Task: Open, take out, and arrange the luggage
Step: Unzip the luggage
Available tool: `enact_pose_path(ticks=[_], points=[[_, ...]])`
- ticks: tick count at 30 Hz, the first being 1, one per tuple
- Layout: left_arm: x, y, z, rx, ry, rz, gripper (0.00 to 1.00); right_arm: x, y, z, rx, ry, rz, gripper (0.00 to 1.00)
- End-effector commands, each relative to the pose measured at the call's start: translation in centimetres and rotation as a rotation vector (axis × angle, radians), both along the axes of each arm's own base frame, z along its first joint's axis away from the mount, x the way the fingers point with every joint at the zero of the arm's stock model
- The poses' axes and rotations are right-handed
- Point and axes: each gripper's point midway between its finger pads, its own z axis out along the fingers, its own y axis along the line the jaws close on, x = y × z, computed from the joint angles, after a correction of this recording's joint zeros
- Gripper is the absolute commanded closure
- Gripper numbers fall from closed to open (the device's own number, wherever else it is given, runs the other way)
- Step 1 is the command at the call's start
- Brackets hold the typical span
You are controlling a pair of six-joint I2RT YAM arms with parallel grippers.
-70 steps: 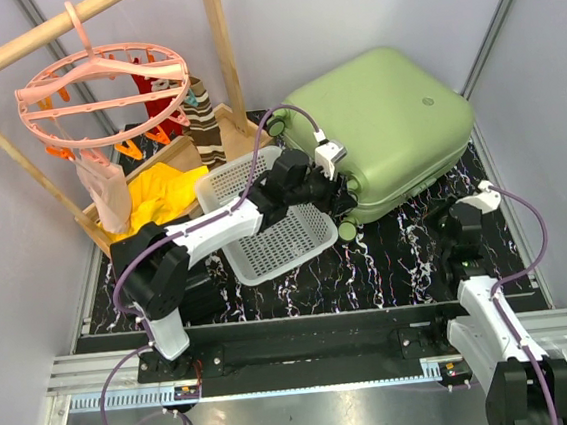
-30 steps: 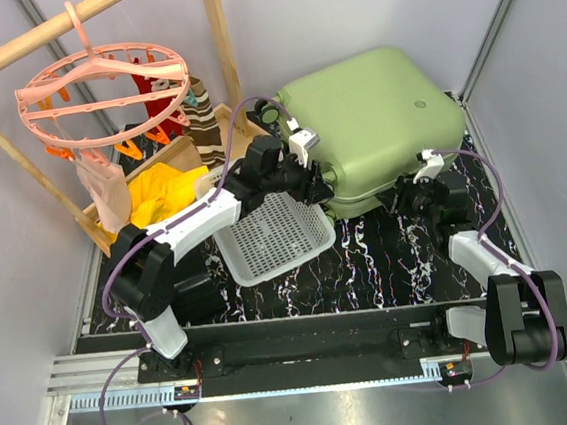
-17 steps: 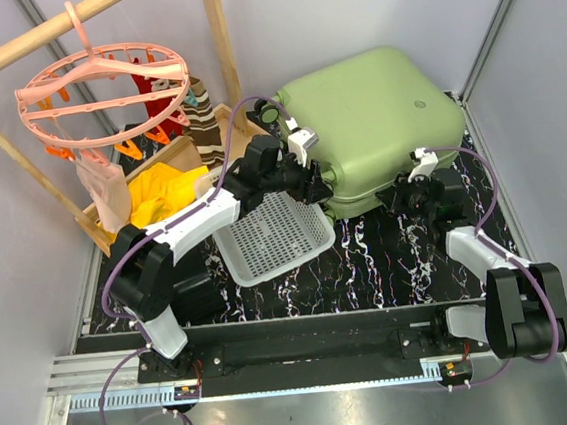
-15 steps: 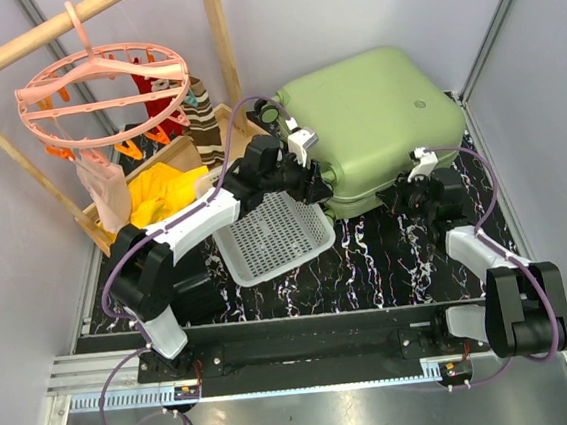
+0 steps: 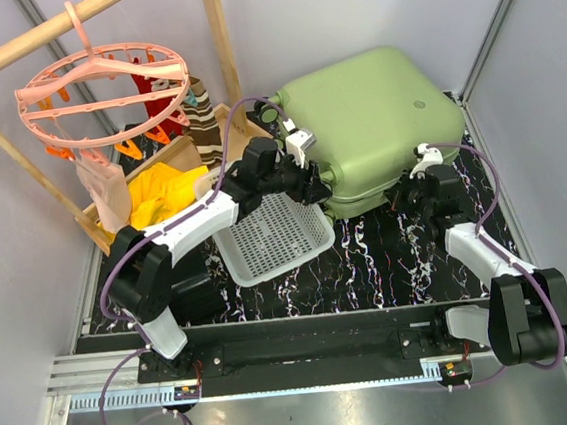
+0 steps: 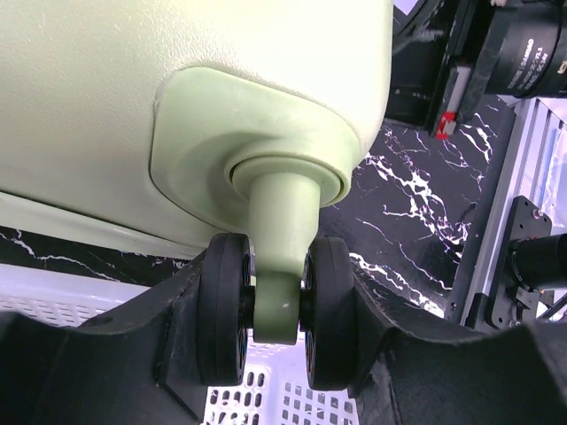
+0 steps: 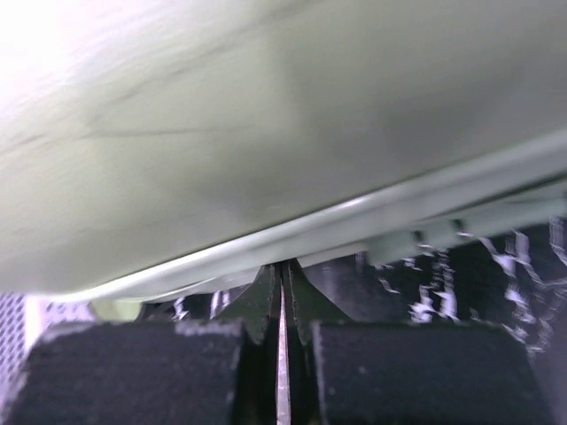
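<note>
So the green luggage [image 5: 370,124] is lying shut at the back right of the black marbled table [image 5: 388,258], its near-left corner just beside the white basket [image 5: 270,232]. Left gripper [image 6: 276,310] is clamped on one of its green wheels [image 6: 226,305], a finger on either side, right above the basket's edge. Right gripper [image 7: 282,305] is fully closed, fingertips pressed together at the luggage's front seam, and I can't tell whether it's pinching anything.

Black marbled table [image 5: 388,253] w/ green luggage [image 5: 374,113] & white basket [image 5: 298,256].
</note>
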Motion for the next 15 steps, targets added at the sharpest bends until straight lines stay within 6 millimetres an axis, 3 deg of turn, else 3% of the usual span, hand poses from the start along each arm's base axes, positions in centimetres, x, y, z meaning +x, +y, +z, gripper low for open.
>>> enact_pose_path(ticks=[1, 14, 15], points=[[3.6, 3.7, 9.9, -0.157, -0.204, 0.194, 1.00, 2.3, -6.5, 2.5, -0.116, -0.062, -0.341, 1.00], [2.8, 3.9, 9.8, -0.159, -0.211, 0.164, 1.00, 2.3, -11.7, 3.7, -0.233, -0.058, -0.570, 1.00], [2.8, 3.9, 9.7, -0.158, -0.210, 0.163, 1.00, 2.2, -12.9, 3.7, -0.238, -0.054, -0.600, 1.00]])
